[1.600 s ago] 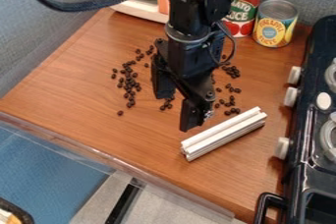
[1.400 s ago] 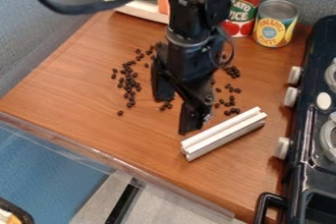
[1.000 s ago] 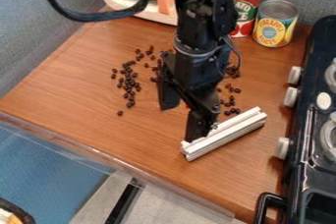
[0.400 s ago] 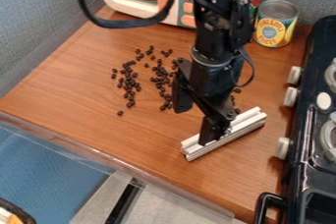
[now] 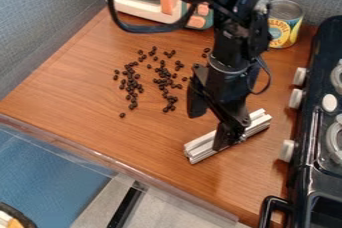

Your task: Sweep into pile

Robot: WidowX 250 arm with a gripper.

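My black gripper (image 5: 212, 122) hangs right of the centre of the table, open, its two fingers well apart. The nearer finger stands over the middle of a white ribbed bar (image 5: 200, 149) and hides part of it; I cannot tell whether they touch. The farther finger is up and left of the bar, over bare wood. Dark beans (image 5: 163, 80) lie scattered left of the gripper in loose clusters, with a few by its upper left side. The arm covers the area right of them.
The brown table (image 5: 87, 102) has a clear plastic edge in front. A toy oven (image 5: 140, 7) stands at the back, a pineapple can (image 5: 284, 23) at the back right. The black stove (image 5: 314, 137) with white knobs borders the right side.
The gripper has moved right and toward the camera, from beside the bar to over it. More beans on the left are uncovered, and the tomato can is now hidden behind the arm.
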